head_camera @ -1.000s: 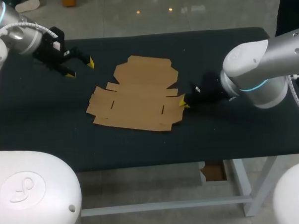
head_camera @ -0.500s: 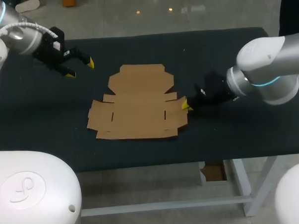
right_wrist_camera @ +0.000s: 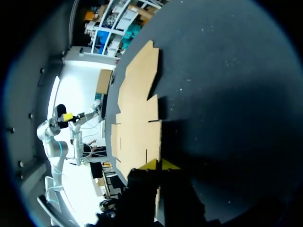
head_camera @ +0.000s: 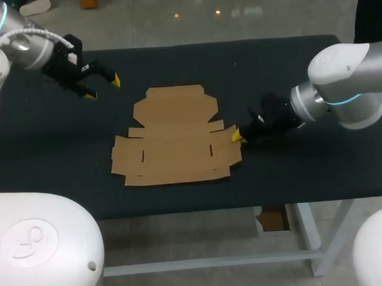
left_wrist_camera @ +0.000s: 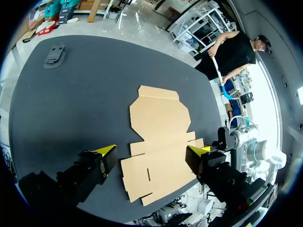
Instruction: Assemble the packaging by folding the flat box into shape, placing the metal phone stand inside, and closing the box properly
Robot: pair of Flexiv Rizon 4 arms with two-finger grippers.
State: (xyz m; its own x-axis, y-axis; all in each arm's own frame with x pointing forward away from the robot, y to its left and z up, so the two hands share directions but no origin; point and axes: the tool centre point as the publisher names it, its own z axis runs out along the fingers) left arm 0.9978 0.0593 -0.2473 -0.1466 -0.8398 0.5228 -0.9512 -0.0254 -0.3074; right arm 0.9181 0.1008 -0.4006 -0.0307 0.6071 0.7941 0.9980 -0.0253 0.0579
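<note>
**Now: box lies unfolded, one gripper at its edge**

Head view: the cardboard box [head_camera: 175, 136] lies flat and unfolded near the middle of the dark table [head_camera: 294, 176], its flaps spread out on all sides. The left gripper [head_camera: 103, 85] hangs over the far left part of the table, well apart from the box. Its two yellow-tipped fingers are spread wide with nothing between them. The right arm [head_camera: 347, 92] comes in from the right side. The right gripper [head_camera: 237, 136] sits low at the box's right edge, its yellow tips close together against the cardboard.

Left wrist view: the left gripper's own fingers stand wide apart, one on each side. One end of the flat box lies ahead of and between them, touching neither. The phone stand [left_wrist_camera: 54, 53], a dark grey piece, lies flat near the table's far corner, well apart from the box. The right arm shows beyond the box's other side.

Right wrist view: the right gripper's yellow tips are drawn together, closed, right at the edge of the box. Whether any cardboard is pinched between them cannot be told. The rest of the box stretches away ahead of the fingers, flat on the table.
</note>
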